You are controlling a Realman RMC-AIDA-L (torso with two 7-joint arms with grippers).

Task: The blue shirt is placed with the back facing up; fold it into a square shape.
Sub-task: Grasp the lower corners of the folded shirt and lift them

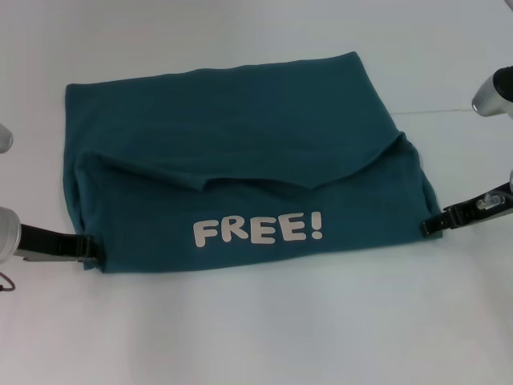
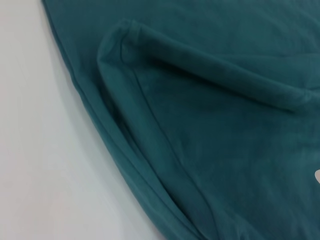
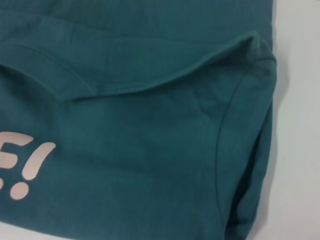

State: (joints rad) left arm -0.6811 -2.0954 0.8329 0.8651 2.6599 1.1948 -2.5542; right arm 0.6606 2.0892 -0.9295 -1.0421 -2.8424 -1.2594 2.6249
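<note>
Where it lies folded on the white table (image 1: 256, 337), the blue shirt (image 1: 240, 152) runs long side left to right, its white "FREE!" print (image 1: 258, 229) reading toward us. Our left gripper (image 1: 90, 249) pinches the near left corner, and our right gripper (image 1: 429, 225) is open at the near right corner.

Both arms end in slim black grippers: the left gripper (image 1: 90, 248) at 8 o'clock on a glossy white-silver wrist housing, the right gripper (image 1: 430, 225) at 3 o'clock with silver fittings along its black finger, beneath a rounded silver-and-black joint.
</note>
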